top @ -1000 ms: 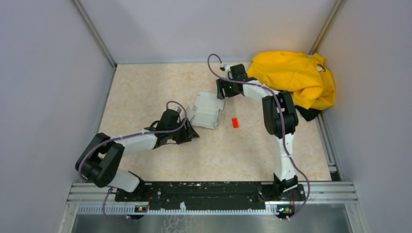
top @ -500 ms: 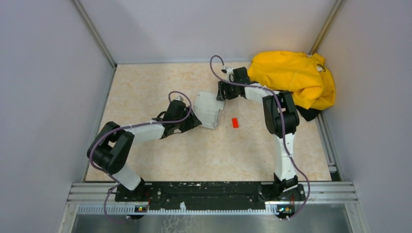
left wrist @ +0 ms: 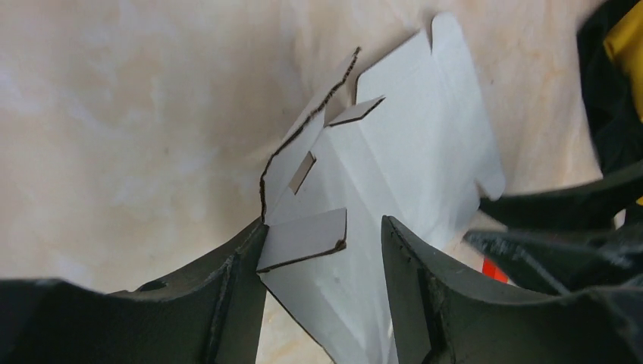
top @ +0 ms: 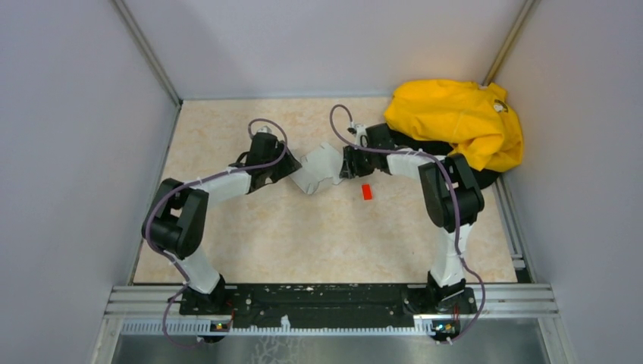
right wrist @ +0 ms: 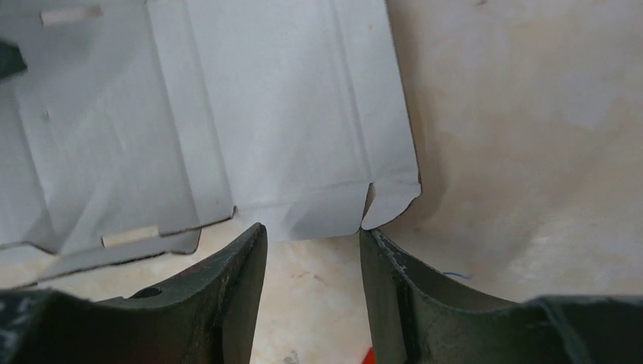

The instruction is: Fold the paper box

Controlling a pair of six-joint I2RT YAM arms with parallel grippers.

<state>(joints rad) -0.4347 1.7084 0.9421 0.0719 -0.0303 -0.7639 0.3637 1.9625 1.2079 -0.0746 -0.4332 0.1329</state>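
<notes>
The paper box (top: 320, 167), a pale grey-white die-cut sheet with some panels and flaps raised, lies mid-table between both grippers. My left gripper (top: 294, 168) reaches in from the left. In the left wrist view its jaws (left wrist: 324, 224) stand open around the near edge of the paper box (left wrist: 409, 152), with a small flap touching the left finger (left wrist: 239, 273). My right gripper (top: 346, 163) comes from the right. In the right wrist view the right gripper (right wrist: 312, 229) is open, its fingertips at the edge of the paper box (right wrist: 288, 114).
A tiny red block (top: 367, 192) lies just in front of the right gripper. A yellow garment (top: 455, 121) is heaped in the back right corner. Grey walls close in the table on three sides.
The left arm swung toward the back and the box shifted and turned with it. The right gripper came down to the box's right edge, and its jaws narrowed.
</notes>
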